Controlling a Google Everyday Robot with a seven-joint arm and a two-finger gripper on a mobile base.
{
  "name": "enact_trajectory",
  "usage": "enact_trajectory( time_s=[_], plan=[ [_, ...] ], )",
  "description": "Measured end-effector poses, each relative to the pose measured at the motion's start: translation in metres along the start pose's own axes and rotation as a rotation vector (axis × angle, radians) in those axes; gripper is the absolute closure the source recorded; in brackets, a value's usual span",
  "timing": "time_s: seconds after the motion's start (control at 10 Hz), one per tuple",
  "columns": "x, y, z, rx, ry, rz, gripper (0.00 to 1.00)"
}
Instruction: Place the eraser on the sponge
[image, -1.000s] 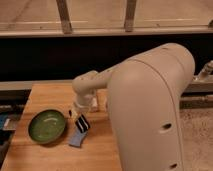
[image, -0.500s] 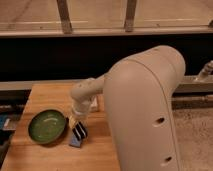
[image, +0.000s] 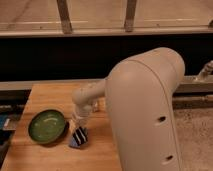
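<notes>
Half a second on, my gripper (image: 79, 126) has dropped lower, just right of the round green bowl (image: 46, 125). Small black white-striped eraser block (image: 80, 134) now sits tilted on the flat light-blue sponge pad (image: 75, 143), so placement's near. Can't tell if I'm gripping or released.

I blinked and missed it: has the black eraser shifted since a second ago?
Yes. Against the green bowl, which stays put, the eraser has come lower in the picture, toward the sponge, with the pincer right above it.
</notes>
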Motion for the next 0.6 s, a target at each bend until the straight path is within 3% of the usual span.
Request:
enact_trajectory(
  time_s=[0.6],
  plan=[
    [0.0035,0.002,-0.0033,0.011,-0.019,0.011,0.3]
  ],
)
